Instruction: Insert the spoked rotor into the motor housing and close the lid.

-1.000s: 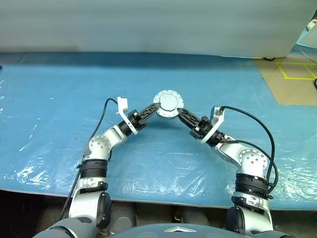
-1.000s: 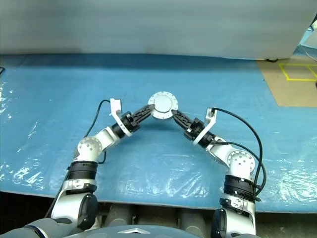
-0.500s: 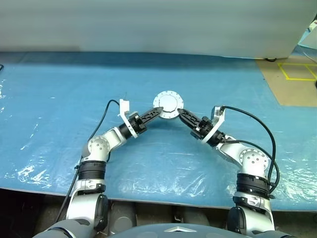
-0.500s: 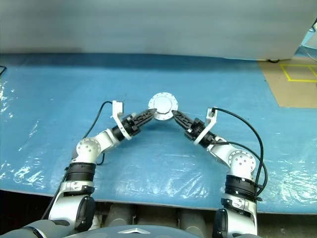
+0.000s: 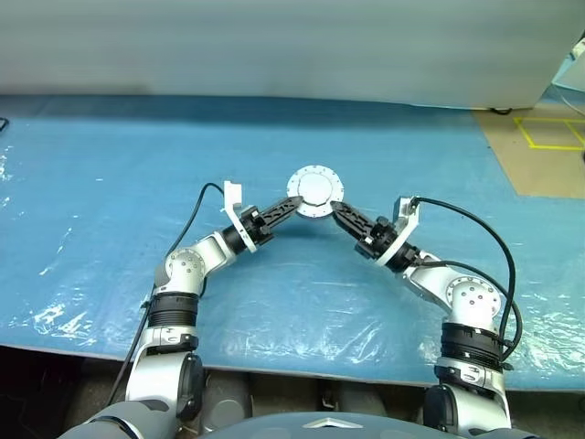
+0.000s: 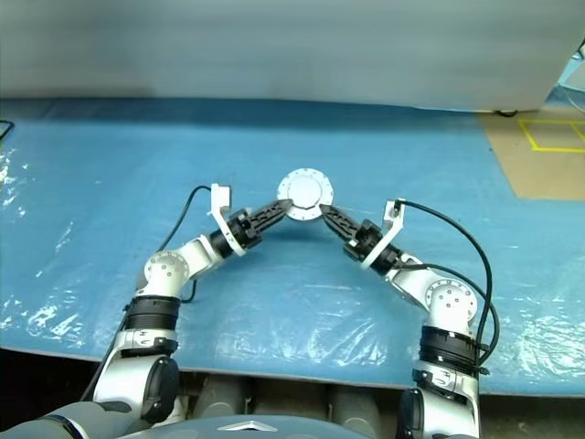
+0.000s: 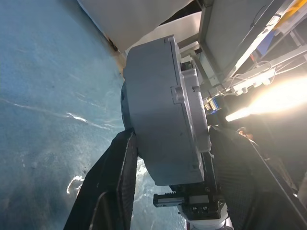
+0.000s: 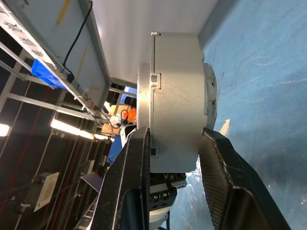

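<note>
Blue plastic sheeting (image 5: 110,174) covers the table, and above its middle the motor housing (image 5: 315,192) is held off the sheet, its lid (image 6: 305,192) seated on top with a ring of small bolts around the rim. On the housing's left side the left gripper (image 5: 291,206) has its fingers pressed against top and bottom, and on the housing's right side the right gripper (image 5: 336,208) clamps it the same way. Beyond the housing a pale wall (image 5: 274,46) runs along the table's far edge, with brown floor marked by yellow tape (image 5: 548,133) far off to the housing's right.
</note>
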You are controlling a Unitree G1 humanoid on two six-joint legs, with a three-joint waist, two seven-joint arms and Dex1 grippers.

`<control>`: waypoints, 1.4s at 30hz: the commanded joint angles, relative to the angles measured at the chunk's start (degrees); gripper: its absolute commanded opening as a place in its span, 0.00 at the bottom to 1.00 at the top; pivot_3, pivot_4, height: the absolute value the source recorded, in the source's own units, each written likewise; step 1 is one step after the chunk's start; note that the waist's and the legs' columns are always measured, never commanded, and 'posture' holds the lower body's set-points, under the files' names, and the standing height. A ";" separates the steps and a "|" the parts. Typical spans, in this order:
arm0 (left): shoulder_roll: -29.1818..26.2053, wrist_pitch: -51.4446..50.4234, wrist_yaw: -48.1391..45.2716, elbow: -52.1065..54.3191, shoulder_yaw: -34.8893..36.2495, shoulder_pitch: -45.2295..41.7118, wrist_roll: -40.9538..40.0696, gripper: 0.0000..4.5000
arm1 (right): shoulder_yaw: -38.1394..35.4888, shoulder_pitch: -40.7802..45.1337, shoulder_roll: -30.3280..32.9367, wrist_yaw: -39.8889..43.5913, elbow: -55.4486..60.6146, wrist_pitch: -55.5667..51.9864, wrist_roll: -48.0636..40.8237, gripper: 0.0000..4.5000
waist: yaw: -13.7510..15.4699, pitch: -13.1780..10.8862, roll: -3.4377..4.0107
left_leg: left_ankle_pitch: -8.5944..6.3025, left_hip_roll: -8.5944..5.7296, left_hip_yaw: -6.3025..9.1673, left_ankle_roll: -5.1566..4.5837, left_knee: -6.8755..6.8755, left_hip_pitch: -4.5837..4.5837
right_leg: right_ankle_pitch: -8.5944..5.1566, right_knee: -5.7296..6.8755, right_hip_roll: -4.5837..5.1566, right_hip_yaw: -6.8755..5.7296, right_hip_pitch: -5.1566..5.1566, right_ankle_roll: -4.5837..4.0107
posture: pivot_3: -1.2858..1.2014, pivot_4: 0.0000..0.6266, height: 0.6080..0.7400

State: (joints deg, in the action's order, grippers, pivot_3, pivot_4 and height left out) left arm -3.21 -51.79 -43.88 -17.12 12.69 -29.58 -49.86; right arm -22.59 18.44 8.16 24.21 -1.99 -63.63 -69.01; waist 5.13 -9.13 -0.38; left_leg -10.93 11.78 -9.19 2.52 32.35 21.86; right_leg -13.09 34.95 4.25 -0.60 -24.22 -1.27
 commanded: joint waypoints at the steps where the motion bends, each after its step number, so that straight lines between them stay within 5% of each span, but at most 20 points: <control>1: 1.65 -0.93 -0.50 1.54 -3.49 -1.39 0.49 0.51 | 4.01 0.52 -1.40 3.34 5.35 -2.82 -5.17 0.25 | 0.21 0.00 0.00 | 0.00 0.00 0.00 0.00 0.00 -0.01 | 0.00 0.02 0.00 0.00 0.00 0.00 | 0.52 0.24 1.00; 7: 1.16 -1.80 -1.57 2.48 -4.18 -0.34 0.68 0.51 | 4.19 0.52 -1.29 3.51 5.30 -2.51 -5.35 0.25 | 0.33 0.00 0.00 | 0.00 0.00 0.02 0.00 0.06 0.00 | 0.00 0.03 0.01 0.00 0.01 -0.01 | 0.52 0.24 1.00; 15: 1.38 -0.40 -0.19 1.90 -4.58 -0.50 2.66 0.99 | 3.85 1.17 -1.11 4.30 5.20 -2.34 -6.30 0.25 | 0.38 0.00 0.00 | 0.00 0.00 0.06 0.00 0.09 0.02 | 0.00 0.04 0.02 -0.03 0.02 -0.01 | 0.52 0.24 1.00; 38: 2.03 2.90 0.25 -2.10 -0.12 -1.84 0.38 0.99 | 4.37 0.68 -0.09 5.40 6.43 -3.84 -11.59 0.25 | 0.34 0.00 0.01 | 0.00 0.00 0.24 0.00 0.22 0.10 | -0.01 0.07 0.03 -0.16 0.07 -0.01 | 0.52 0.24 1.00; 42: 2.61 1.50 0.40 -1.63 0.69 -2.35 -2.15 0.80 | 4.51 0.51 -0.09 5.04 6.39 -3.38 -11.51 0.25 | 0.43 0.00 0.01 | 0.00 -0.01 0.26 0.00 0.21 0.12 | -0.01 0.08 0.04 -0.18 0.07 -0.02 | 0.52 0.24 1.00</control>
State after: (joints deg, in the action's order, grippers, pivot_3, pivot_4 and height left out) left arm -0.49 -50.08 -44.93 -18.91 11.74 -31.44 -51.50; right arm -18.95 17.30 8.78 25.63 -0.80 -66.53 -74.50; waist 5.56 -9.13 -0.38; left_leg -10.93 11.76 -8.93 2.52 32.56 21.99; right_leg -13.10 35.02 4.30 -0.78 -24.16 -1.29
